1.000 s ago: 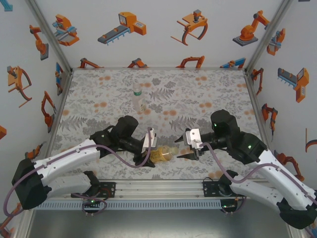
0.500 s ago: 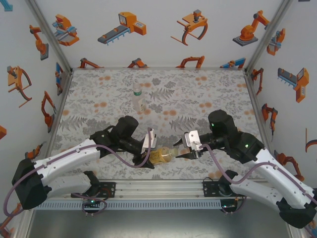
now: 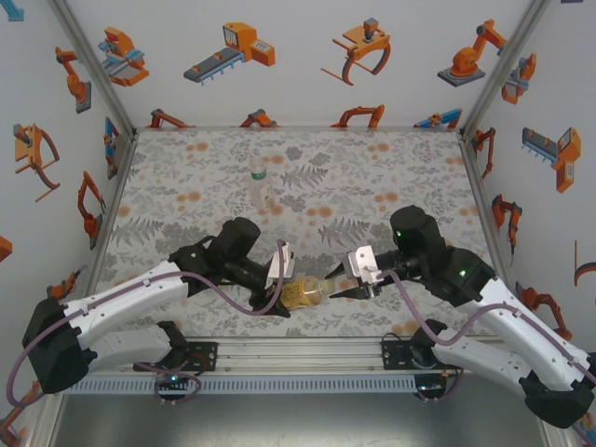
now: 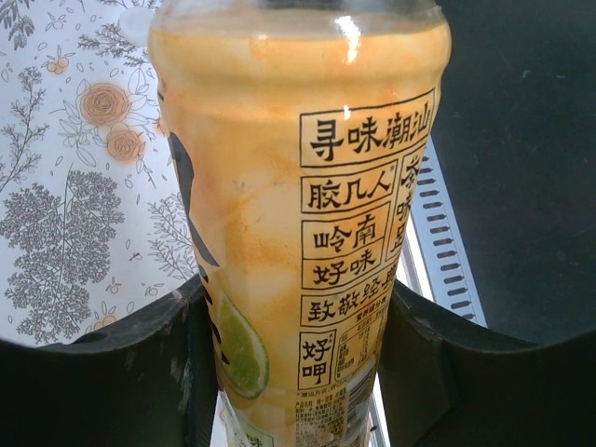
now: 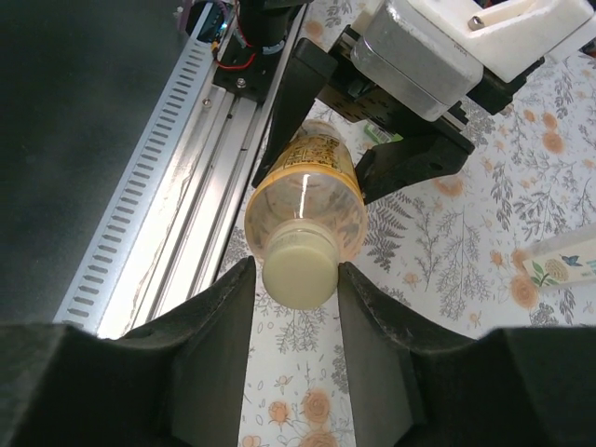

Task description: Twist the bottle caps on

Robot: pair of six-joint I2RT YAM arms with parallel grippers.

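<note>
Two arms, the left arm [image 3: 121, 307] and the right arm [image 3: 507, 321], reach inward from the lower corners and meet low centre. The left gripper [image 3: 282, 281] clamps the amber bottle [image 3: 304, 294] sideways. The right gripper [image 3: 343, 291] brackets its pale cap [image 5: 298, 270]; whether it pinches, I cannot tell. A clear bottle [image 3: 262, 186] stands well apart, upper centre on the mat [image 3: 400, 177].

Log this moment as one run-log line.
left tool: shut on amber bottle, held sideways | right tool: straddles pale cap on its neck, grip unclear | clear bottle: upright, far side
</note>
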